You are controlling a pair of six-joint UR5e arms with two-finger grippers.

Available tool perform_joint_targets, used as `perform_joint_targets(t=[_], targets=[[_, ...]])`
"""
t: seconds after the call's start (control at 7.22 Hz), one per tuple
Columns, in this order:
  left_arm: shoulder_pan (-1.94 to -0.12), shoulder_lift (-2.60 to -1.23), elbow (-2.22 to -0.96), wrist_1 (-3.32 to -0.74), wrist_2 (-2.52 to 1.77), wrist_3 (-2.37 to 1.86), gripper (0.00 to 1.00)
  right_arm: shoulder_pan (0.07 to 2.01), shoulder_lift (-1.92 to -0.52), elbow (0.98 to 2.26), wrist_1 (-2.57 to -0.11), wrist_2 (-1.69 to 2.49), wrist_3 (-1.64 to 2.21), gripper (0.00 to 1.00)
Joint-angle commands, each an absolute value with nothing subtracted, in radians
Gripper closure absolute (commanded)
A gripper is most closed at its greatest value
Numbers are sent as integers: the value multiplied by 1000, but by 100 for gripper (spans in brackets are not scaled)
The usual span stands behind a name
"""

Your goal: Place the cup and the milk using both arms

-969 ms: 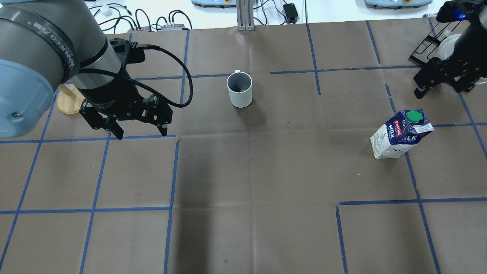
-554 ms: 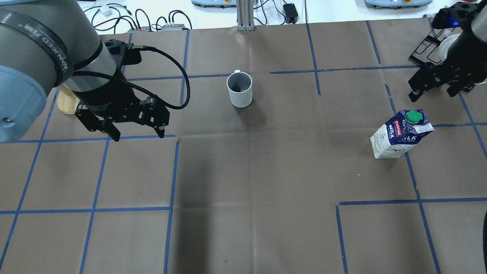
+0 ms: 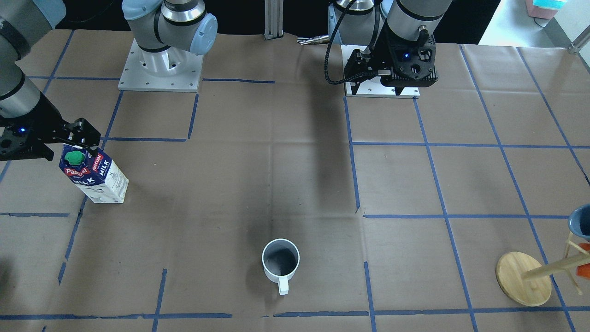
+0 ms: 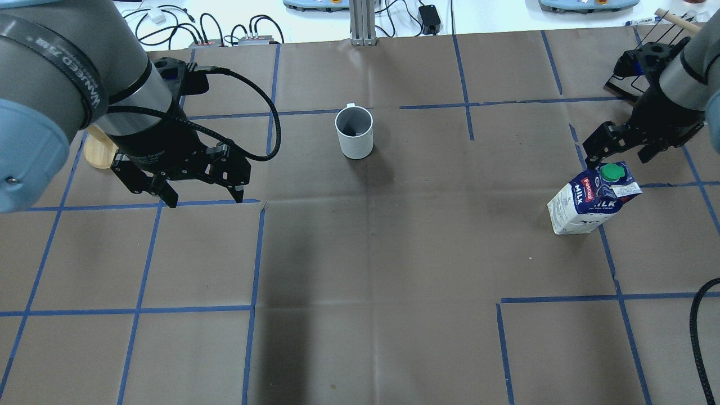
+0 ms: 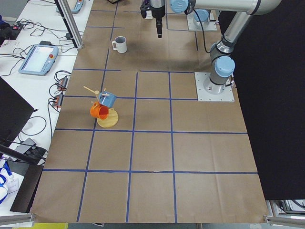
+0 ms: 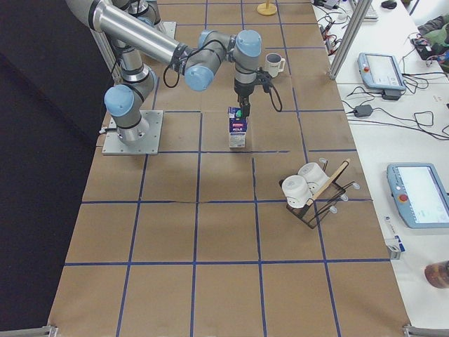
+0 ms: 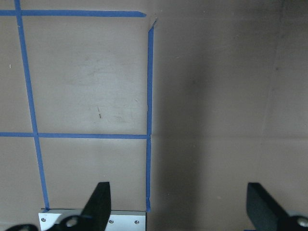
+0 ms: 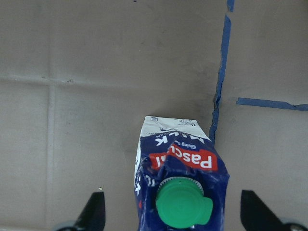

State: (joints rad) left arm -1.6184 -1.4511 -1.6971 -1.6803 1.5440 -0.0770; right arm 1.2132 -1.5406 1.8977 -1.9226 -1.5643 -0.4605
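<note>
The cup (image 4: 354, 132) is a white mug with a grey inside, standing upright mid-table with its handle toward the far edge; it also shows in the front view (image 3: 280, 263). The milk (image 4: 590, 198) is a blue and white carton with a green cap, standing upright on the right (image 3: 94, 176). My right gripper (image 4: 617, 158) is open and hovers just above the carton top; in the right wrist view the cap (image 8: 182, 202) lies between the spread fingers (image 8: 94, 211). My left gripper (image 4: 205, 198) is open and empty, well left of the cup, over bare paper (image 7: 180, 207).
A wooden mug tree (image 3: 523, 279) with a blue and an orange cup stands at the far left. A black wire rack (image 6: 312, 193) with white cups is at the far right. Blue tape lines grid the brown table cover (image 4: 394, 253). Cables lie past the far edge.
My right arm has moved in toward the milk and now hangs over its top, still open. My left gripper shifted slightly left, then held still.
</note>
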Motion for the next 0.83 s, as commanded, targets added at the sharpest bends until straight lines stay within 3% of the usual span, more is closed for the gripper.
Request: perform_joint_targets(t=[0.0,0.28,0.69], targets=[[-1618,-1453,-1692,-1680,1543,-77,0,1212,-1532,1931,-1947,-1568,-457,0],[-1618,-1460,-1690,-1680,1545,-77,0,1212,-1510,1936,-1947,-1569,-456,0],[-1618,-1456,-1693,-1681,1545,-78,0,1212,-1509,1934,-1945,-1578,-423,40]])
